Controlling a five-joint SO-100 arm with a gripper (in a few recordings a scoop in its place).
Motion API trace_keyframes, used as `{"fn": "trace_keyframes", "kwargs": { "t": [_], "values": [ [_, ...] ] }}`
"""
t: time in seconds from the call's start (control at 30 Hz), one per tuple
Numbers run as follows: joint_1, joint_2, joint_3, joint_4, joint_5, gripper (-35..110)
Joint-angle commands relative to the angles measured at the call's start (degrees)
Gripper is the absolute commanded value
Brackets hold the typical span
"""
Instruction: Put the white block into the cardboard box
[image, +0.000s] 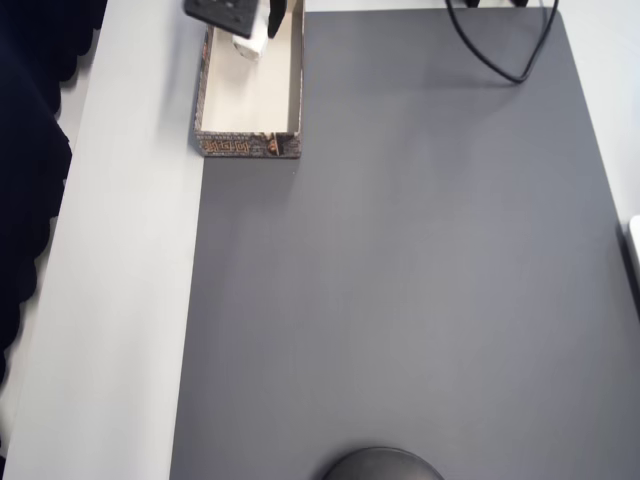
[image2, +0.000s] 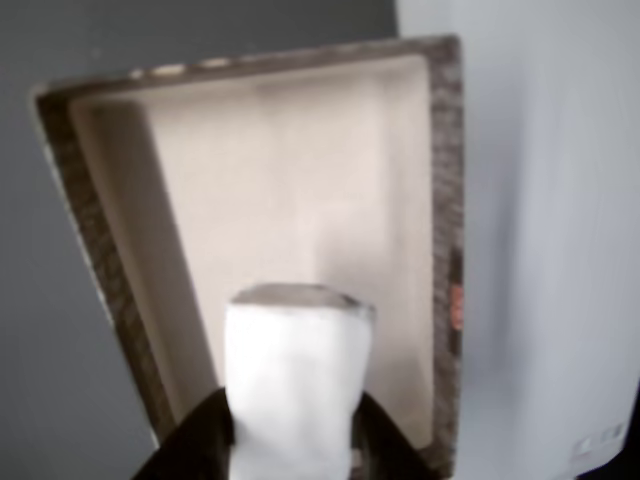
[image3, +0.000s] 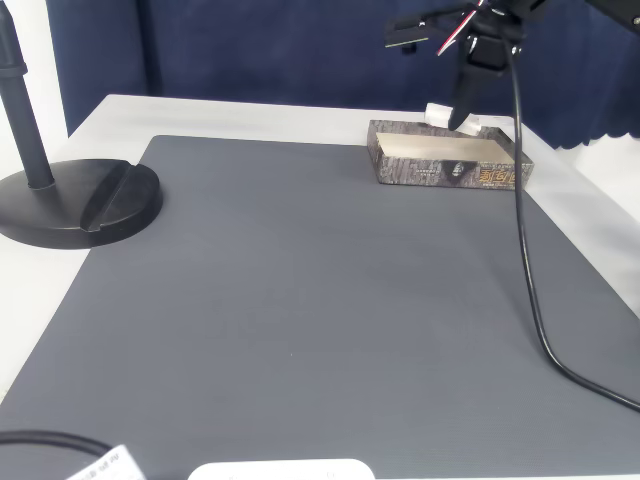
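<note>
Looks like a lab: white table (image3: 250, 115) with a grey mat (image3: 320, 300), a black stand (image3: 70, 195), cables (image3: 530, 260), dark blue curtain (image3: 250, 50) behind.

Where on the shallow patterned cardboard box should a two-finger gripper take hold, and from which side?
Probably one long wall of the shallow patterned cardboard box, pinched from above, one finger inside and one outside. The walls are thin and upright and the tray is open-topped and wide. The gripper is now shut on the small white oblong block.
</note>
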Motion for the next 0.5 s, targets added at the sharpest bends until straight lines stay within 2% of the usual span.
{"fn": "trace_keyframes", "kwargs": {
  "t": [0.0,0.2,0.47],
  "values": [
    [0.3,1.4,-3.3,0.3,8.3,-2],
    [0.4,1.2,-4.0,-0.1,17.4,-2],
    [0.6,-0.4,-4.7,-0.6,19.7,-2]
  ]
}}
